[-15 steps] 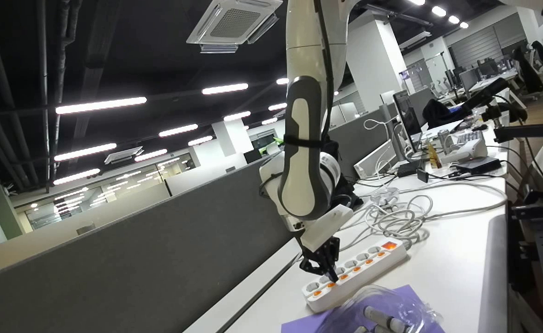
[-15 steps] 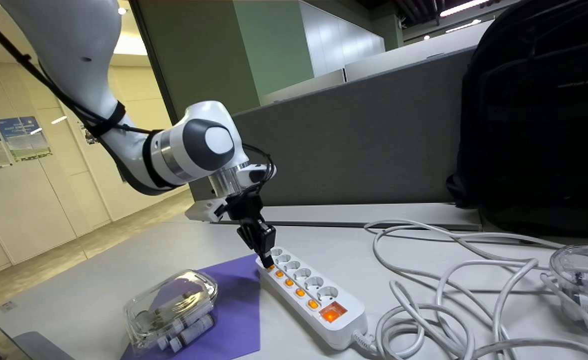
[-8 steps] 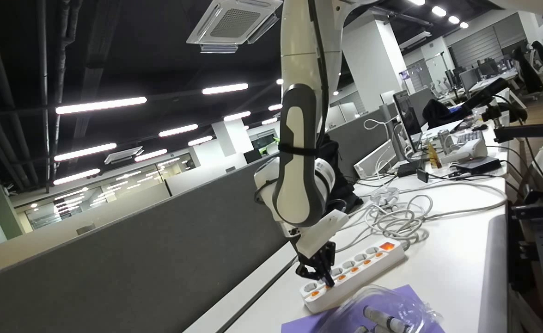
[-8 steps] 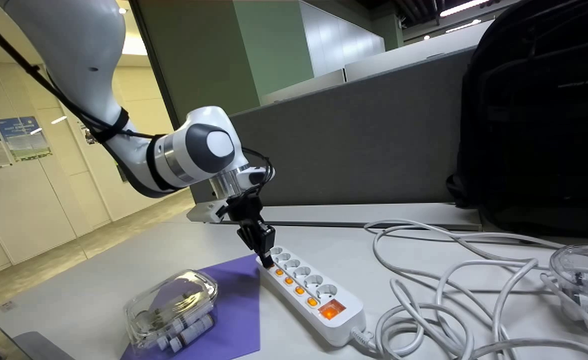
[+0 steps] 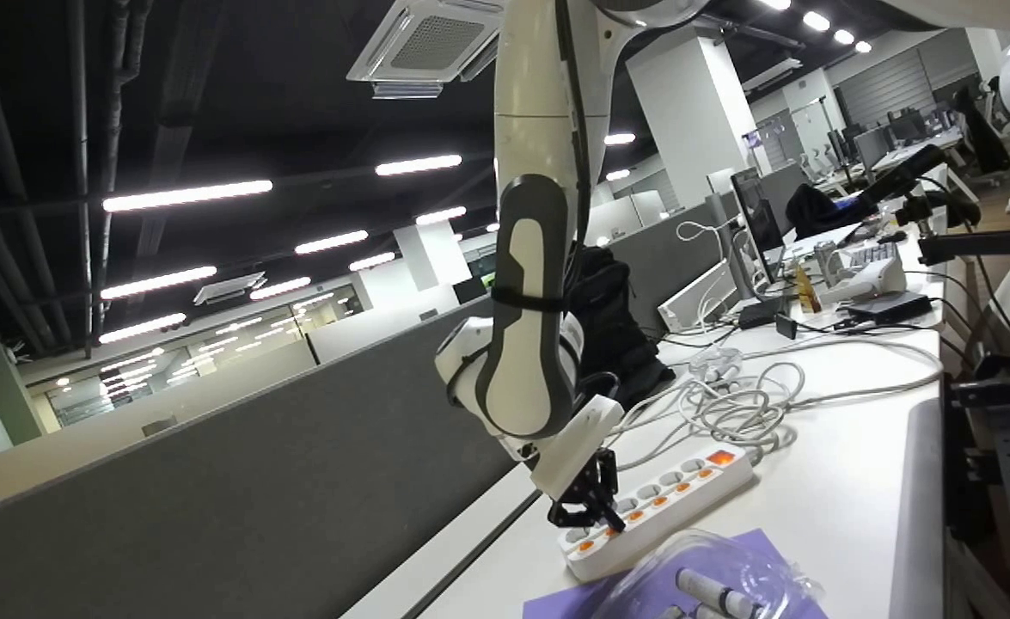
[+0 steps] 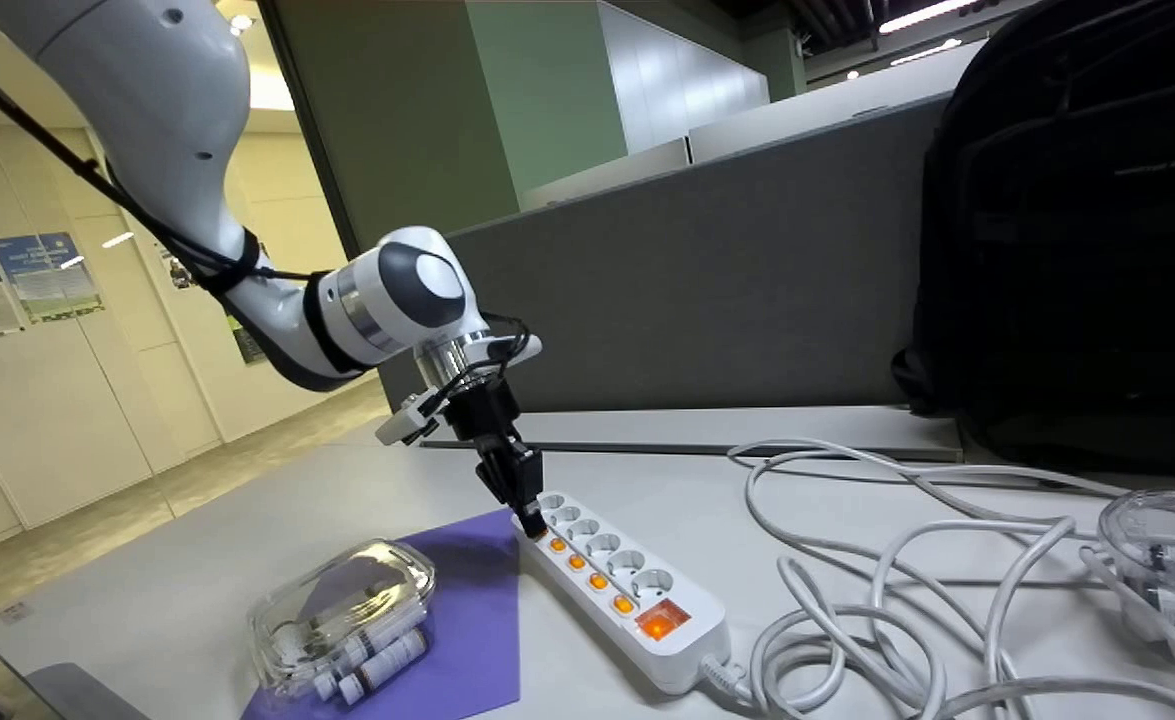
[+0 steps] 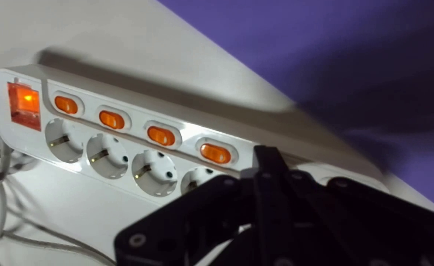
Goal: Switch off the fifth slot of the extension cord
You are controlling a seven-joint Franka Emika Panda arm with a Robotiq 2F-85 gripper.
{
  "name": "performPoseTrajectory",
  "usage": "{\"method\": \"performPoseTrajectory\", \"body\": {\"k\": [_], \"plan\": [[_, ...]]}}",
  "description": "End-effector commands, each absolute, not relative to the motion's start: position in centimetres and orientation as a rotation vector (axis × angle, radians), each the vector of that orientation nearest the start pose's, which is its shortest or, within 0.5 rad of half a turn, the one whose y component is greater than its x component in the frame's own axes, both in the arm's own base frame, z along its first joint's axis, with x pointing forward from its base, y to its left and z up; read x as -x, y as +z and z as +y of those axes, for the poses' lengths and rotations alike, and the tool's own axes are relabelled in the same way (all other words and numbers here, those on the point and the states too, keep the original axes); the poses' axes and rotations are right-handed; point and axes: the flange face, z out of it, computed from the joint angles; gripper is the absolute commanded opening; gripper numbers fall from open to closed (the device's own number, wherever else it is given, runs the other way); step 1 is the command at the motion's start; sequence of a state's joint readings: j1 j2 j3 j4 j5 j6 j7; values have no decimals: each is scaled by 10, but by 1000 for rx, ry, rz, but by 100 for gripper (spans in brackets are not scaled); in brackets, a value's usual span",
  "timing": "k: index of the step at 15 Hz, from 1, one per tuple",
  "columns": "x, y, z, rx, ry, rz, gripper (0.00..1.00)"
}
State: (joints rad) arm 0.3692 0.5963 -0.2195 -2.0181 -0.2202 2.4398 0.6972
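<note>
Touching fingers, perhaps, extension cord beneath

Above me white tubes glare against a dim ceiling; below, the strip casts a soft shadow.

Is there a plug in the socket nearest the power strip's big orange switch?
No, the wrist view shows that socket on the power strip unfilled, its metal contact showing inside.
</note>
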Motion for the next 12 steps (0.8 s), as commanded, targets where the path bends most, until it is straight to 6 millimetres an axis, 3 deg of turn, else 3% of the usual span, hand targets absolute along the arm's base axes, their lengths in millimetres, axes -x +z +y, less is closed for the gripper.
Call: {"method": "performPoseTrajectory", "body": {"k": [1,6,12], "plan": [[-581,113,102,3549,216,682,0],[-579,95,120,3664,566,643,0],[-579,98,128,3607,646,460,0]]}}
